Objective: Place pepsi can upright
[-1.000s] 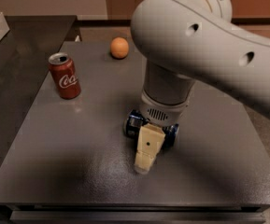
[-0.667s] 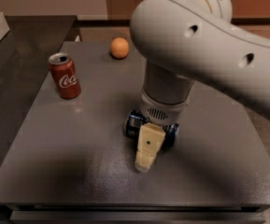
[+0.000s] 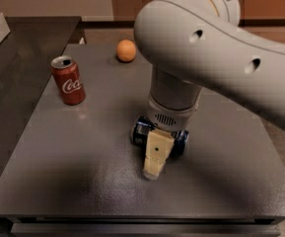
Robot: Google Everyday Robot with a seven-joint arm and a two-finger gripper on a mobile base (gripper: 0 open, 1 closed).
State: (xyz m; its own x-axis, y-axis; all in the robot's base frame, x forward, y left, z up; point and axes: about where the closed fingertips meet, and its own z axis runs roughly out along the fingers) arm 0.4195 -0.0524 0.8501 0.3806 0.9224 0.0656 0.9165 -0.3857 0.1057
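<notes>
One pepsi can point(image 3: 141, 132) under gripper point(image 3: 157, 154), one orange point(image 3: 126, 50)

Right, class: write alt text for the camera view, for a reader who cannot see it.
A white robot arm reaches down over a grey table, its gripper at a dark blue pepsi can that seems to lie on its side. A red Coca-Cola can stands upright at back left, an orange further back.

The pepsi can point(image 3: 141, 131) is dark blue. It lies on its side on the gray tabletop point(image 3: 83, 172), near the middle. The pincer point(image 3: 156, 154) is down over it and hides its middle.
</notes>
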